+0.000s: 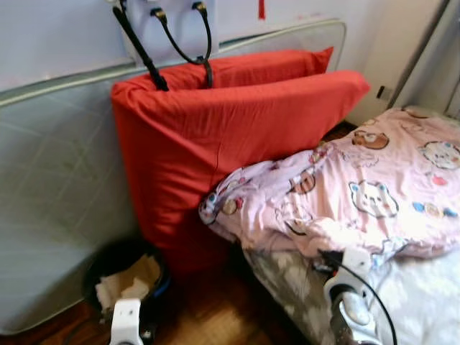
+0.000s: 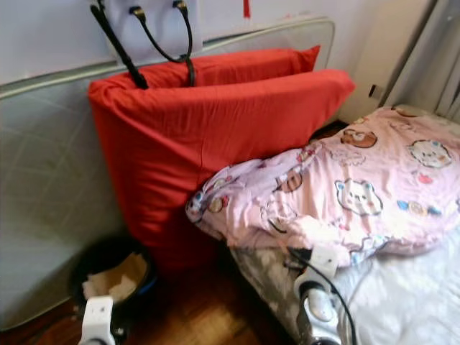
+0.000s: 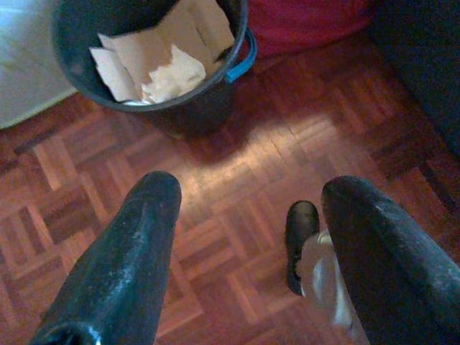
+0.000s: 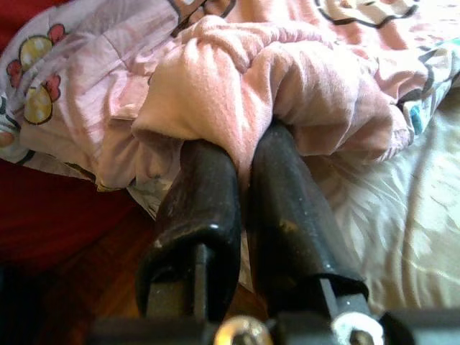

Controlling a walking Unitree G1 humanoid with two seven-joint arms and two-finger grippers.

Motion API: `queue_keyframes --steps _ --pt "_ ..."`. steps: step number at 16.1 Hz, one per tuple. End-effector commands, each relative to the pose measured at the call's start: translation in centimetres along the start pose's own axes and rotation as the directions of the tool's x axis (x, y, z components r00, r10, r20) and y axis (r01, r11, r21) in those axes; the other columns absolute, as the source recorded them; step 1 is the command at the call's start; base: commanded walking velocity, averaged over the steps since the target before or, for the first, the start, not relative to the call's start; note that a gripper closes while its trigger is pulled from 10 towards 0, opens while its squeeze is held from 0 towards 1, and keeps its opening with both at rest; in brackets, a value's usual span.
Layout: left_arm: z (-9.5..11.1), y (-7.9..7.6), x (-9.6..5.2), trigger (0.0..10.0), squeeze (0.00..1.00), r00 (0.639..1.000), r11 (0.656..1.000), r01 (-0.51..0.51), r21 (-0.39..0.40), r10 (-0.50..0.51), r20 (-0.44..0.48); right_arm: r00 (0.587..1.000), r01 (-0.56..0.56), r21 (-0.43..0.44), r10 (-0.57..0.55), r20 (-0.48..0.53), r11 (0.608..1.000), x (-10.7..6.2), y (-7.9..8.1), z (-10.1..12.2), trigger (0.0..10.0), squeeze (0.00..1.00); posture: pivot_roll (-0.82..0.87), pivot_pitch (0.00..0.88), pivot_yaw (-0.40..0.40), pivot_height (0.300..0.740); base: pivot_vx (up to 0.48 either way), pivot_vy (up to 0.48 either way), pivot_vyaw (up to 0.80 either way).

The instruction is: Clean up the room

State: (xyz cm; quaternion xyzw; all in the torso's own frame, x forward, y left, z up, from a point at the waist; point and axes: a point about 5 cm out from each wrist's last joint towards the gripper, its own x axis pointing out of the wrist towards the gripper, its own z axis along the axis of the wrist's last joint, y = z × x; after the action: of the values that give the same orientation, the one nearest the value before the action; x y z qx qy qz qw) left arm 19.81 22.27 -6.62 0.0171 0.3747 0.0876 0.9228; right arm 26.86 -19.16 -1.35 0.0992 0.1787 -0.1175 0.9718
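A pink quilt [image 1: 374, 187] printed with bears lies bunched on the bed [image 1: 424, 302], its edge hanging over the bed's near corner. In the right wrist view my right gripper [image 4: 248, 144] is shut on a fold of that quilt [image 4: 237, 79], the two black fingers [image 4: 205, 194] pressed close together with cloth between them. My right arm [image 1: 348, 291] reaches up from below to the quilt's edge. Low over the parquet floor [image 3: 237, 144], my left gripper [image 3: 248, 198] stands open and holds nothing. Just ahead of it is a black bin [image 3: 180, 108].
The black bin [image 1: 126, 277] holds crumpled paper and sits on the floor by a grey mattress [image 1: 50, 194]. Red cushions [image 1: 215, 129] lean on the wall behind the bed. A black bag's handles [image 1: 180, 36] hang above. A black shoe [image 3: 300, 237] lies below the left gripper.
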Motion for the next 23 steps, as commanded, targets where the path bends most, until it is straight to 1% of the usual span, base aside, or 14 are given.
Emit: queue_keyframes --steps 1,4,6,8,9,10,12,13,16,18,22,23 --pt "-0.7 -0.1 -0.2 10.0 0.0 1.0 1.0 0.002 -0.003 -0.002 -0.018 0.998 0.035 0.012 -0.035 0.051 0.999 0.3 -0.7 1.0 10.0 0.0 0.06 0.0 -0.005 0.74 -0.322 0.0 0.0" --pt "-0.6 -0.1 -0.2 10.0 0.0 1.0 1.0 0.004 0.003 -0.004 -0.017 0.986 0.096 0.013 -0.097 0.139 0.995 0.7 -1.7 2.9 10.0 0.0 0.06 0.0 -0.004 0.74 -0.322 0.0 0.0" --pt "-0.7 -0.1 -0.2 10.0 0.0 1.0 1.0 0.006 0.015 -0.006 -0.019 0.976 0.116 0.007 -0.115 0.187 0.993 0.8 -2.1 3.9 10.0 0.0 0.06 0.0 -0.006 0.74 -0.156 0.0 0.0" --pt "-0.8 0.0 -0.2 10.0 0.0 1.0 1.0 0.006 0.023 -0.005 -0.023 0.974 0.124 -0.003 -0.122 0.19 0.992 0.9 -2.3 4.1 10.0 0.0 0.05 0.0 -0.005 0.74 0.0 0.0 0.0" --pt "-1.0 -0.1 -0.3 10.0 0.0 1.0 1.0 0.006 0.025 -0.005 -0.028 0.985 0.108 -0.023 -0.103 0.139 0.994 0.8 -2.1 3.2 10.0 0.0 0.05 0.0 -0.006 0.74 0.0 0.0 0.0" --pt "-1.0 -0.1 -0.3 10.0 0.0 1.0 1.0 0.007 0.025 -0.006 -0.03 0.989 0.103 -0.023 -0.1 0.112 0.994 0.7 -2.1 2.6 10.0 0.0 0.05 0.0 -0.006 0.74 0.0 0.0 0.0" --pt "-1.2 -0.1 -0.4 10.0 0.0 0.999 1.0 0.009 0.029 -0.008 -0.036 0.997 0.072 -0.047 -0.073 -0.015 0.996 0.3 -1.9 0.6 10.0 0.0 0.05 0.0 -0.004 0.74 0.0 0.0 0.0" --pt "-1.3 -0.2 -0.4 10.0 0.0 0.999 0.999 0.011 0.03 -0.01 -0.038 0.997 0.07 -0.044 -0.072 -0.029 0.997 0.1 -1.9 0.2 10.0 0.0 0.05 0.0 -0.003 0.74 0.0 0.0 0.0" --pt "-1.4 -0.5 -0.4 10.0 0.0 0.999 0.999 0.019 0.039 -0.017 -0.046 0.99 0.061 -0.059 -0.068 -0.121 0.996 -0.3 -2.1 -1.3 10.0 0.0 0.05 0.0 -0.002 0.74 0.0 0.0 0.0" --pt "-1.5 -0.6 -0.4 10.0 0.0 0.999 0.999 0.022 0.043 -0.02 -0.046 0.986 0.061 -0.07 -0.071 -0.151 0.996 -0.5 -2.4 -1.7 10.0 0.0 0.05 0.0 -0.001 0.74 0.0 0.0 0.0" --pt "-1.5 -0.4 -0.4 10.0 0.0 0.999 0.998 0.026 0.049 -0.023 -0.048 0.983 0.062 -0.071 -0.073 -0.167 0.996 -0.5 -2.7 -1.8 10.0 0.0 0.05 0.0 0.003 0.74 0.0 0.0 0.0" --pt "-1.4 -0.4 -0.4 10.0 0.0 0.999 0.998 0.028 0.051 -0.025 -0.048 0.982 0.055 -0.073 -0.067 -0.175 0.996 -0.5 -2.7 -1.8 10.0 0.03 0.04 0.0 0.002 0.74 0.0 0.0 0.0"
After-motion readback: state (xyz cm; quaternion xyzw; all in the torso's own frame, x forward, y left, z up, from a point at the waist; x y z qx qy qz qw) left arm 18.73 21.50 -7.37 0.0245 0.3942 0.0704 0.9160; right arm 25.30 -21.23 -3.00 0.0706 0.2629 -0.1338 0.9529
